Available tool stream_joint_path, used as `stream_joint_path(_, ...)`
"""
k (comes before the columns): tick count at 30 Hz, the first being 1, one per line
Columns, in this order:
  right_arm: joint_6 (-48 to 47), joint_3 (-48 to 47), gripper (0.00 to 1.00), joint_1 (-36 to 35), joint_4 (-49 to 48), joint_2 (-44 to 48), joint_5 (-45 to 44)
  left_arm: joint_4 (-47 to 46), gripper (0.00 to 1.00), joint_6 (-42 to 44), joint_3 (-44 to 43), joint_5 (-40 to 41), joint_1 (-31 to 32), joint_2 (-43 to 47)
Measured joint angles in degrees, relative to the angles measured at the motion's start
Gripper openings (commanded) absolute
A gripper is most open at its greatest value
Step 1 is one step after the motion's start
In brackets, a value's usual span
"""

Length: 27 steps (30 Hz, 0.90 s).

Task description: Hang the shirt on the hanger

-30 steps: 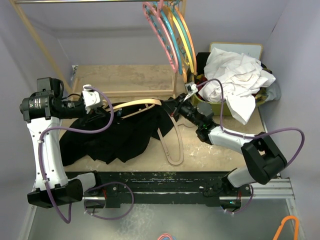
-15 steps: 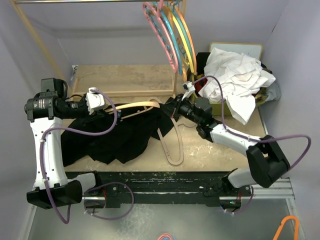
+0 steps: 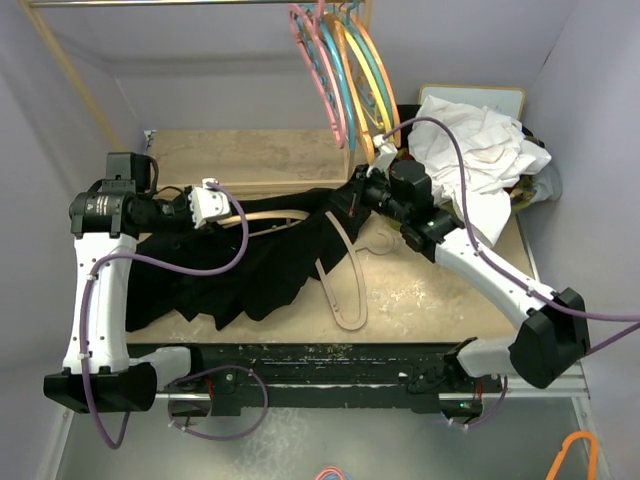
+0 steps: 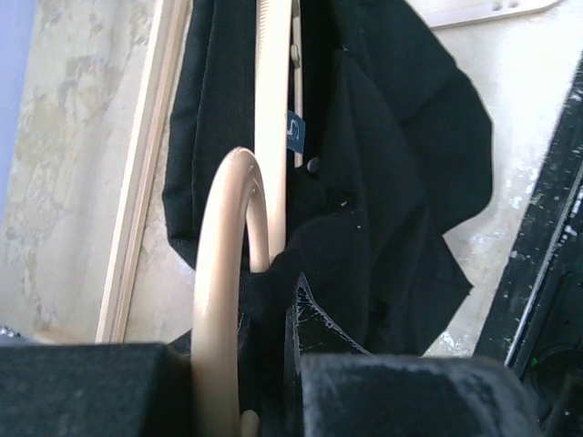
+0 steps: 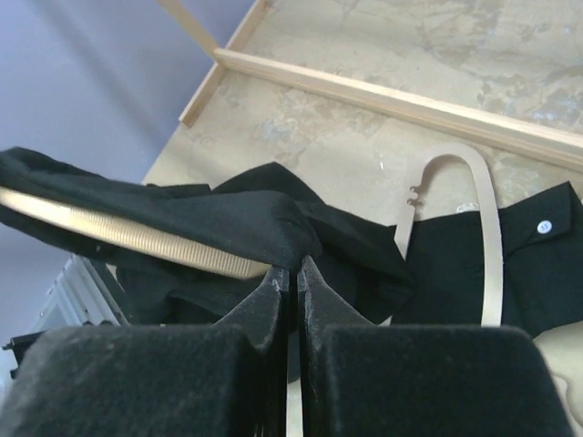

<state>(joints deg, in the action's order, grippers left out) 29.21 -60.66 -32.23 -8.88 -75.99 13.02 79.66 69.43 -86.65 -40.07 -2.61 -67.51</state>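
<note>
The black shirt [image 3: 250, 265] lies spread over the table's left half, its upper edge lifted. The cream hanger [image 3: 280, 212] runs across that raised edge, partly inside the fabric. My left gripper [image 3: 228, 212] is shut on the hanger's neck by the hook. In the left wrist view the hook and arm of the hanger [image 4: 273, 109] stand against the shirt [image 4: 392, 182], with the gripper [image 4: 260, 314] closed round them. My right gripper [image 3: 357, 195] is shut on a fold of shirt [image 5: 228, 218] at the hanger's [image 5: 127, 235] ribbed far end, fingers [image 5: 293, 273] pressed together.
A pinkish-tan hanger [image 3: 345, 290] lies flat on the table, partly under the shirt. Coloured hangers [image 3: 345, 70] dangle from the rail at the back. A basket of white cloth [image 3: 480, 150] fills the back right corner. A low wooden rail [image 3: 250, 185] crosses behind the shirt.
The left gripper has sunk a little and the right one has moved slightly toward the back, carrying the hanger and the shirt's upper edge with them. The right arm has stretched out and risen. Both grips are unchanged.
</note>
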Motion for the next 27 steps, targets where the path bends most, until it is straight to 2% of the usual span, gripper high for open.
stream_joint_path(6, -0.52, -2.78, 0.0, -0.2, 4.61, -2.86, 3.91, -8.24, 0.0, -8.55, 0.24, 5.09, 0.39, 0.0)
stream_joint_path(11, 0.26, -2.95, 0.0, -9.62, 3.5, -2.8, 3.52, -14.27, 0.0, -19.08, 1.22, 6.69, 0.26, 0.04)
stream_joint_path(15, 6.97, -1.68, 0.0, -16.85, -8.66, -2.95, 5.22, -17.57, 0.0, -26.16, 2.19, 4.87, 0.11, 0.26)
stream_joint_path(19, 12.68, -3.91, 0.0, -19.1, -19.74, -7.08, 5.6, -20.22, 0.0, -31.54, 4.04, 2.34, 0.11, 1.51)
stream_joint_path(20, 13.6, -5.09, 0.04, -19.56, -21.55, -8.61, 5.6, -20.63, 0.0, -32.48, 4.44, 1.86, 0.11, 1.84)
stream_joint_path(24, 16.0, -7.91, 0.62, -21.49, -27.63, -13.09, 6.47, -21.51, 0.0, -34.29, 5.07, -0.42, 0.0, 3.02)
stream_joint_path(25, 15.98, -7.63, 0.88, -21.7, -28.52, -13.27, 6.91, -21.57, 0.0, -34.23, 5.07, -0.85, 0.0, 3.23)
stream_joint_path(26, 14.88, -6.27, 0.99, -21.99, -30.8, -12.96, 7.39, -21.44, 0.0, -33.94, 5.05, -1.33, 0.0, 3.48)
stream_joint_path(27, 13.66, -3.69, 1.0, -22.34, -33.18, -11.89, 7.48, -21.27, 0.0, -33.62, 5.03, -1.7, 0.0, 3.67)
